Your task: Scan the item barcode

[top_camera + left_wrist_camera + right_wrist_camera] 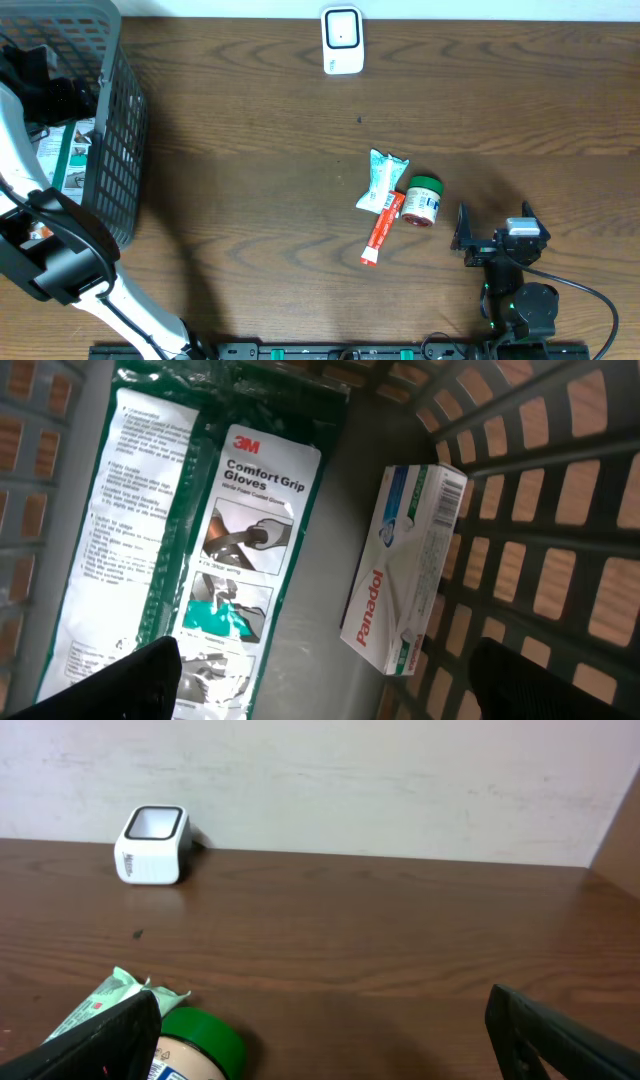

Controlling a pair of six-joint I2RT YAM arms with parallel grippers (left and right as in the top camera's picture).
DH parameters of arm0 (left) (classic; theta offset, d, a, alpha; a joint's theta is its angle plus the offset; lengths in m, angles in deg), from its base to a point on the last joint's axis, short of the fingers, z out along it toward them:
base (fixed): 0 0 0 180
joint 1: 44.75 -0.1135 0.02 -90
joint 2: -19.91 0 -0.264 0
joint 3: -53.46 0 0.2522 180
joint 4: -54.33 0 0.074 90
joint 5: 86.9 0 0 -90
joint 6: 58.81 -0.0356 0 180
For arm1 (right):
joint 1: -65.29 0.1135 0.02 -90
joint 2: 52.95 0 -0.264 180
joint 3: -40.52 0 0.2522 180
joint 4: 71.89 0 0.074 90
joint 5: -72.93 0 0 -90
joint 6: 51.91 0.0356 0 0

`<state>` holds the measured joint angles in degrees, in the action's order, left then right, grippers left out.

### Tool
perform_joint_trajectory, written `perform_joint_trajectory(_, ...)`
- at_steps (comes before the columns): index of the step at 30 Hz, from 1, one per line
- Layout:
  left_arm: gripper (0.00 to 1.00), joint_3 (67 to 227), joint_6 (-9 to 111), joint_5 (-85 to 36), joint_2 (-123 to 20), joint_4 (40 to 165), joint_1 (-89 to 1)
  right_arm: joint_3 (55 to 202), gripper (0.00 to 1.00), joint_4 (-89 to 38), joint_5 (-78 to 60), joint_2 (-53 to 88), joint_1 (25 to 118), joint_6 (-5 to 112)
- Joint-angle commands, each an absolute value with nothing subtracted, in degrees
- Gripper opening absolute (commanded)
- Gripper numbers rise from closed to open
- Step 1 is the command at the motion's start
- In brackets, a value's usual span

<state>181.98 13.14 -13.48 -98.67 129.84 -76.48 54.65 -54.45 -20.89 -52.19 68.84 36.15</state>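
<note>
Overhead, Sam: why does the left arm reach into the grey plastic mesh basket (128,150) at the far left of the dark wooden table (250,110)?

Lena, I judge it is fetching the next item to scan. Its wrist view looks down on a green-and-white packet of 3M Comfort Grip gloves (240,540) lying flat on the basket floor. A white Panadol carton (405,580) lies just beside it, close to the basket wall. The left gripper (328,680) hangs above both with its jaws spread wide, holding nothing.

Which one will it take?

I cannot tell; the jaws straddle the gap between them. The carton looks stiff and should pinch easily. The packet is flat and glossy, probably harder to lift.

And the white box-shaped barcode scanner (342,42)?

It stands at the far edge, mid-table, its window tilted toward the near side, so either arm could present a barcode.

Why do three things lie mid-table?

A pale green sachet (383,178), a red-and-white tube (381,232) and a green-lidded white jar (423,200) touch in a cluster well apart from the basket. It may be a pile for scanned items, but that is a guess.

The right gripper (495,225)?

Near right, just beside the jar, jaws fully apart and empty, facing the scanner. It looks parked.
</note>
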Motion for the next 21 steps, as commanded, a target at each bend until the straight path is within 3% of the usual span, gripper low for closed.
perform_joint_trajectory(1,0.92,181.30,8.47,-14.26,-100.75,130.15,-76.50,54.58,0.99,-54.23,-20.84,-52.19,68.97,35.85)
perform_joint_trajectory(21,0.93,180.99,0.97,-23.05,-109.45,132.29,-76.46,54.58,0.99,-54.23,-20.87,-52.19,68.97,35.85)
